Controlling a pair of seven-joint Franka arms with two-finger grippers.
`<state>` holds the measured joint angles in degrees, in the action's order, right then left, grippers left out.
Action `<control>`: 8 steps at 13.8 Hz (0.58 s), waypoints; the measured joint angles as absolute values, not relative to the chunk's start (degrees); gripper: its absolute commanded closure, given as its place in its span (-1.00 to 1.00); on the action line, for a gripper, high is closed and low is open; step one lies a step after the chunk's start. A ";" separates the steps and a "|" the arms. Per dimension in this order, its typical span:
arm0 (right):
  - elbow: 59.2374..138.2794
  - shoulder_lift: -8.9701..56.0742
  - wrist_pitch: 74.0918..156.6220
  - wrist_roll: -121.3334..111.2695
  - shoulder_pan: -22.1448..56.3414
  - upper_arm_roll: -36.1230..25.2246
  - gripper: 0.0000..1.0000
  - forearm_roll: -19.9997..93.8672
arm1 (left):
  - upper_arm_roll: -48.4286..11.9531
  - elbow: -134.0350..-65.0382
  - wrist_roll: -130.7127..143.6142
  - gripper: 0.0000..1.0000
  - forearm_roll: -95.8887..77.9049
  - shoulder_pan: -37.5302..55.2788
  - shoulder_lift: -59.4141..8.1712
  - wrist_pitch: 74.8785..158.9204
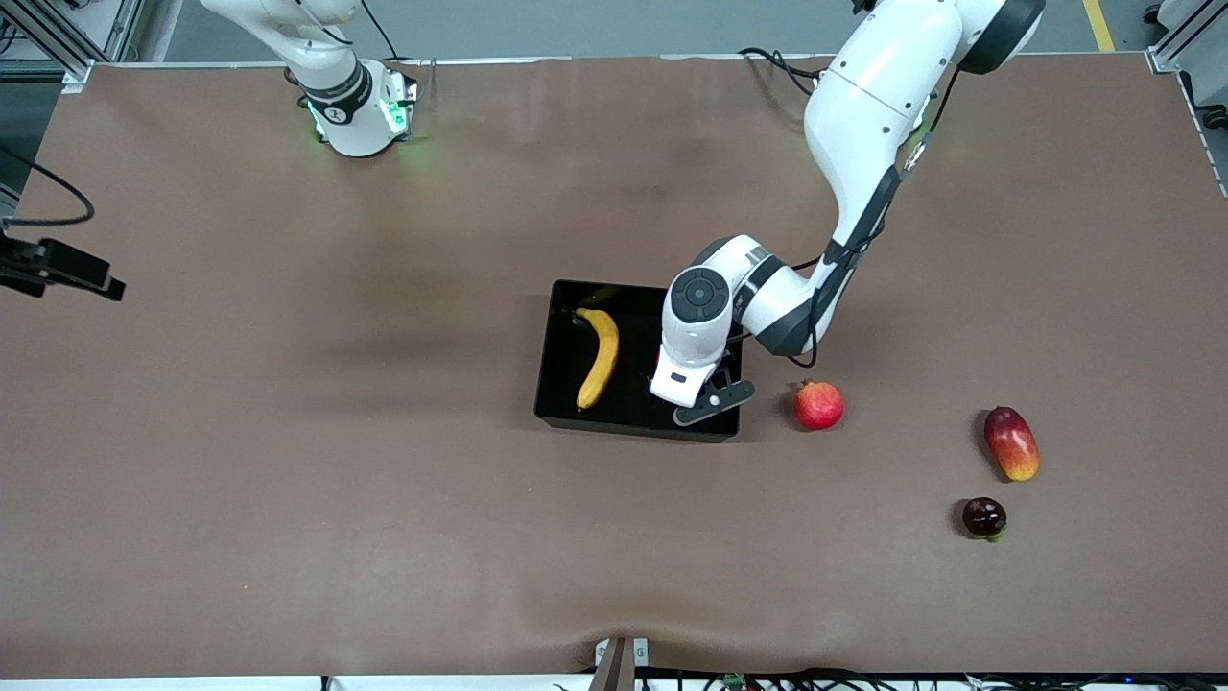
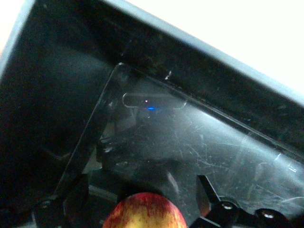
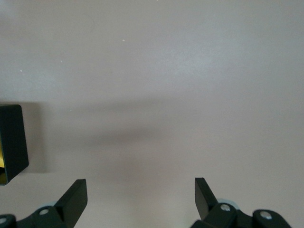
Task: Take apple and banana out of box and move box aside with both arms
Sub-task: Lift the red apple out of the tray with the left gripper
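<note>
The black box (image 1: 550,357) lies mid-table with the yellow banana (image 1: 600,357) in it, at the side toward the right arm. My left gripper (image 1: 700,384) is down inside the box at its other side. In the left wrist view the red and yellow apple (image 2: 144,212) lies on the box floor (image 2: 199,142) between the spread fingers of the open left gripper (image 2: 140,185), with a gap on each side. From the front the hand hides the apple. My right gripper (image 3: 140,183) hangs open over bare table, with a corner of the box (image 3: 12,137) at the edge of its view.
A red pomegranate (image 1: 818,405) sits just beside the box toward the left arm's end. Farther that way lie a red-orange mango (image 1: 1011,443) and a small dark fruit (image 1: 984,517). The brown table cover (image 1: 288,432) spreads wide around them.
</note>
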<state>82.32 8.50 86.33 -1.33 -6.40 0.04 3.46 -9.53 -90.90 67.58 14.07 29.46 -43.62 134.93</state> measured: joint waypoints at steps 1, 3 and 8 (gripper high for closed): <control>82.34 9.74 86.33 -1.41 -6.19 0.09 -1.00 3.55 | -9.55 -90.76 67.82 -1.00 14.07 29.49 -43.60 134.93; 82.33 11.95 86.46 -1.56 -4.70 0.22 -1.00 3.60 | -9.71 -90.58 68.86 -1.00 14.07 29.58 -43.44 134.40; 82.28 12.93 86.45 -1.50 0.70 0.32 -1.00 3.50 | -10.45 -90.55 70.68 -1.00 14.07 30.50 -41.90 129.25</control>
